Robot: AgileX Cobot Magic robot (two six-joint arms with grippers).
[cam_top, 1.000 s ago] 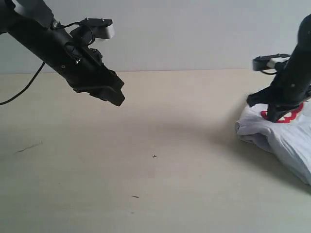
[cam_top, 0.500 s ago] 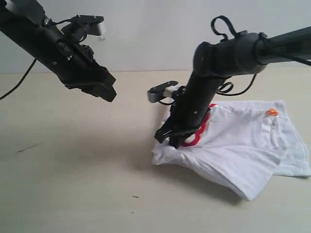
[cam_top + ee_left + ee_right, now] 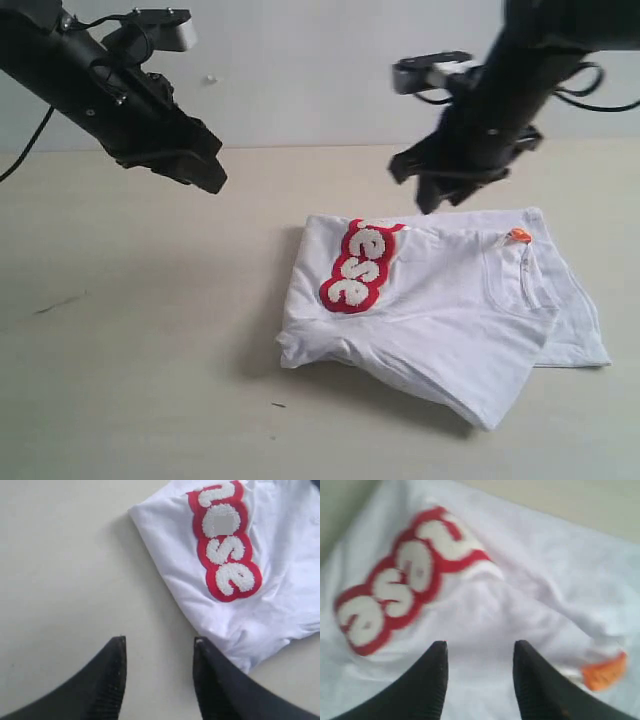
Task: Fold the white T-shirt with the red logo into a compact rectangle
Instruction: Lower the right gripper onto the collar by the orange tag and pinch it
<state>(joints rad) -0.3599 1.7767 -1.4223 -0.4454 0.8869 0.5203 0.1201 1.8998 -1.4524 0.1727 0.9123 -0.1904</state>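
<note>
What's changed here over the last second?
The right end effector dragged the white T-shirt in from the right to the middle, let go and rose above it, open. The red logo now faces up. The left end effector stayed raised, open and empty.

I see the white T-shirt [image 3: 450,310] lying loosely folded and rumpled on the table [image 3: 150,350], right of centre in my exterior view. Its layers bunch along the near edge, and its orange neck tag [image 3: 517,236] shows at the far right. The red logo [image 3: 358,268] faces up on the shirt's left part, fuzzy white letters in thick red outline, with only the last few letters showing before a fold.
</note>
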